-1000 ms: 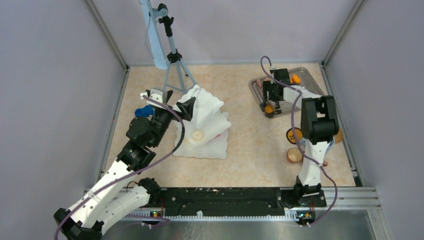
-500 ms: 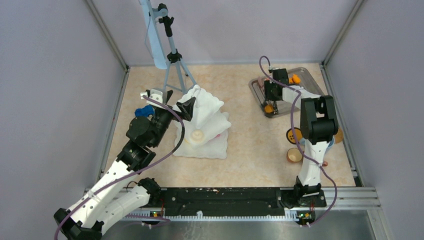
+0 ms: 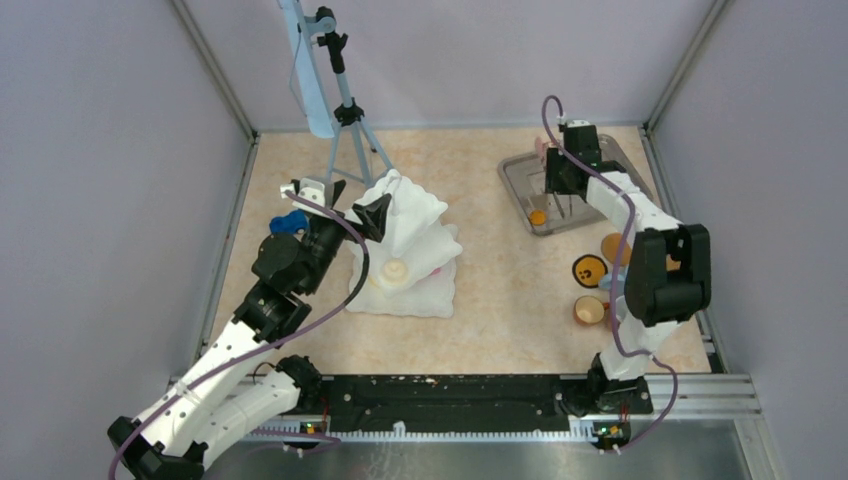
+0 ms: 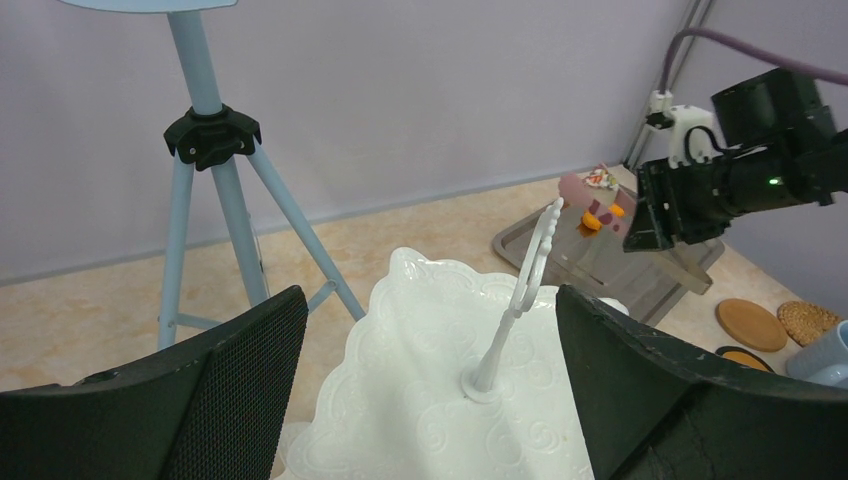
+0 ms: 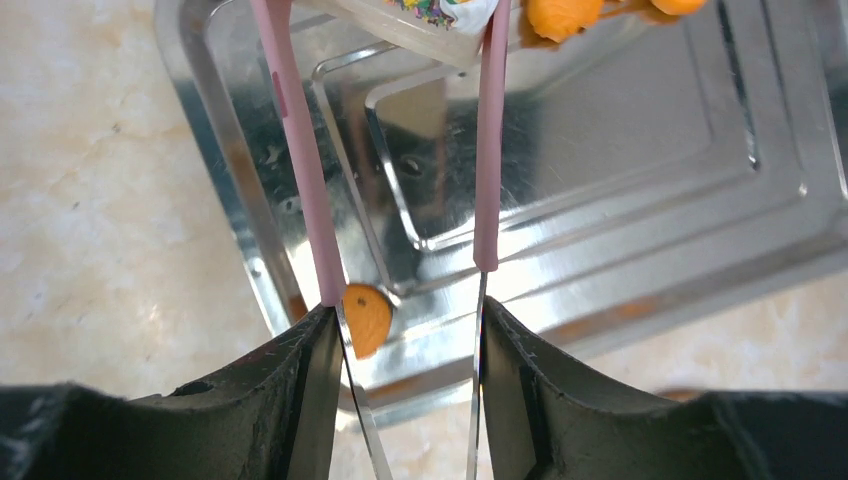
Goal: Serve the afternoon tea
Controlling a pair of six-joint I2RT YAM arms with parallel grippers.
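My right gripper [image 3: 556, 172] [image 5: 410, 330] is shut on the pink tongs [image 5: 300, 150] and holds them above the metal tray [image 3: 518, 182] [image 5: 620, 150]. The tongs' tips pinch a sprinkled cake slice [image 5: 430, 15] [image 4: 601, 179]. Orange pastries [image 5: 560, 15] lie on the tray's far part. A small orange pastry [image 3: 538, 216] [image 5: 366, 318] lies at the tray's near corner. An orange-brown mug [image 3: 588, 311] stands at the front right. My left gripper [image 3: 365, 215] [image 4: 430, 330] is open and empty above the white tiered stand [image 3: 410, 250] [image 4: 430, 400], its handle [image 4: 520, 290] between the fingers.
A blue tripod [image 3: 345, 110] stands behind the stand. A blue toy car [image 3: 288, 222] sits by my left arm. Round coasters [image 3: 590, 268] lie right of centre, near a pale blue cup [image 4: 822, 352]. Pale lavender walls close in the table on three sides.
My right arm has risen over the tray with the tongs. The small orange pastry stays at the tray's near corner. The left arm has not moved.
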